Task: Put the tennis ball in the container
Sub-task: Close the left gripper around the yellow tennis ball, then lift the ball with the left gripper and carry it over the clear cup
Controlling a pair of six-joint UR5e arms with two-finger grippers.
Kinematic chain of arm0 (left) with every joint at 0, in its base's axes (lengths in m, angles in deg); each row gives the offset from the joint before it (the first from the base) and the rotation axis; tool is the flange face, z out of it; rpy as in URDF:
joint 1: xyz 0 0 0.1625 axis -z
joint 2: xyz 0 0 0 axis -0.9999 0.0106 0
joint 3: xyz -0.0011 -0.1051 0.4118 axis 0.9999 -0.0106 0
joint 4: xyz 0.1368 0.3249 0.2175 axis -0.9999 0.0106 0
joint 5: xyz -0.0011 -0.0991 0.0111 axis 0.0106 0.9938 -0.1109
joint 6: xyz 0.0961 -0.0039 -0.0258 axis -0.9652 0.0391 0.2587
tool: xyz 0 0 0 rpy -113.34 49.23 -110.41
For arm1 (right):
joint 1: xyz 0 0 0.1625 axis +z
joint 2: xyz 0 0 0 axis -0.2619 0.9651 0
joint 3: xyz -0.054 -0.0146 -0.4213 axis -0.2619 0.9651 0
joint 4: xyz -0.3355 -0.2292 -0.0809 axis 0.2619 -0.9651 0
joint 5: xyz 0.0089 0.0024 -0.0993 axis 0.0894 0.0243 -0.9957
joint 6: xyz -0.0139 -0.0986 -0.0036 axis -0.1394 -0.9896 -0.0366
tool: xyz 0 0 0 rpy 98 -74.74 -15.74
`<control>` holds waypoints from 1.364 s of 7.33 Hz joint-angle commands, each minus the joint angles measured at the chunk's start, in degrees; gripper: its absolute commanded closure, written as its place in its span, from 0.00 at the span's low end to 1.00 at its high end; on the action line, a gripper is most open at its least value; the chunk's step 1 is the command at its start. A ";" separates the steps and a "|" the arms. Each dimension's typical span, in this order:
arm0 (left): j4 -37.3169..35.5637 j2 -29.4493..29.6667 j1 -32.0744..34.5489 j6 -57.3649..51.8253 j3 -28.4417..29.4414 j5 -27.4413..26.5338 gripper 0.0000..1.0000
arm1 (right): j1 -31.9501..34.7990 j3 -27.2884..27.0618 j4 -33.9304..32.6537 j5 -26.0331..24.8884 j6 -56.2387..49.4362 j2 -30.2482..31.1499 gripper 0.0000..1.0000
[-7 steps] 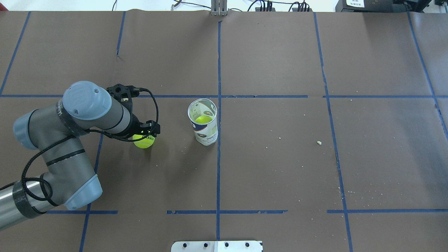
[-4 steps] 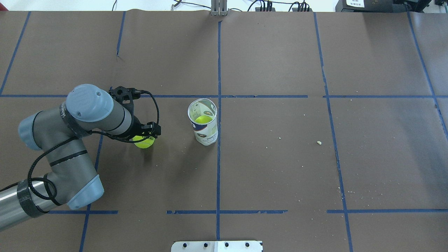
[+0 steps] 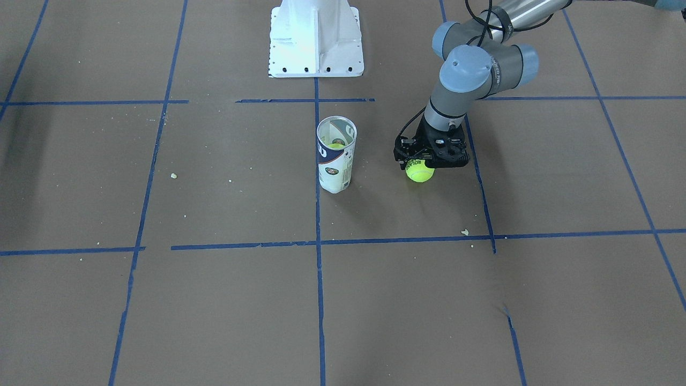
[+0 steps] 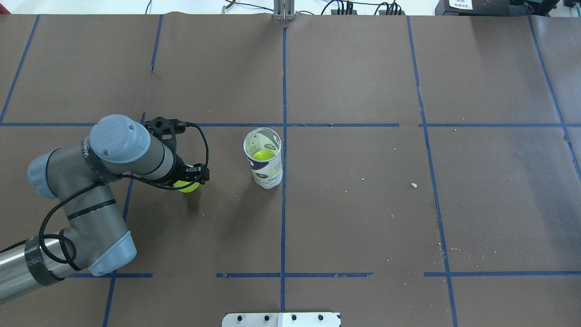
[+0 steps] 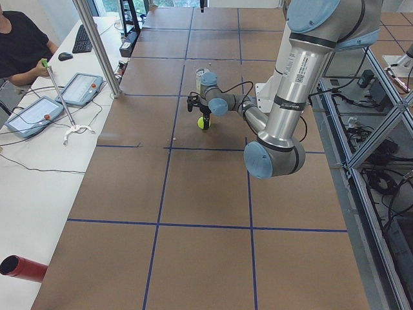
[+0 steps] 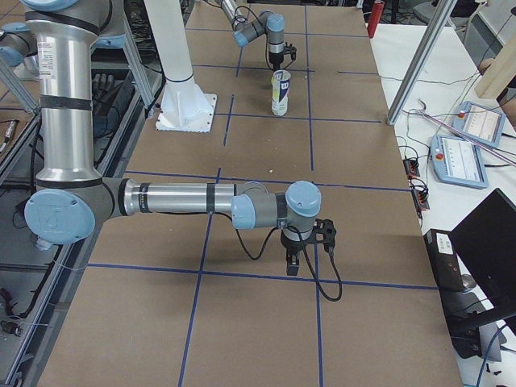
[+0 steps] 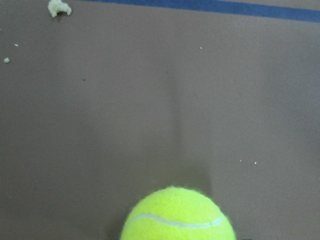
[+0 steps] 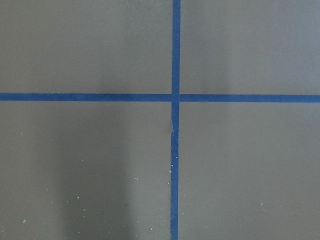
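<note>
Tabletop (image 4: pixel 363 204): one container (image 4: pixel 268 175), tennis ball (image 3: pixel 419 171) beside, seemingly second ball (image 4: pixel 263 155) inside.

Overhead, the wrist of the left arm (image 4: pixel 122 150) is covering most of the tennis ball (image 4: pixel 187 187), and only the ball's near rim is showing. From the front, the left tool (image 3: pixel 421 164) is hiding the ball's top. Its fingers are blending into the black housing, so how the jaws stand cannot be told. In the left wrist view, the bottom edge is cutting off the ball's lower part. The wall of the container (image 4: pixel 268 170) is concealing all but the crown of a second ball (image 4: pixel 263 155), and its lettering is showing too small to read. The right tool (image 6: pixel 300 256) is appearing only in the right side view, where how its jaws stand cannot be judged.
</note>
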 commanded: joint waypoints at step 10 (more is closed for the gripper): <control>-48.50 28.42 11.44 -2.92 -16.00 11.18 1.00 | 0.00 0.00 0.00 0.00 0.00 0.00 0.00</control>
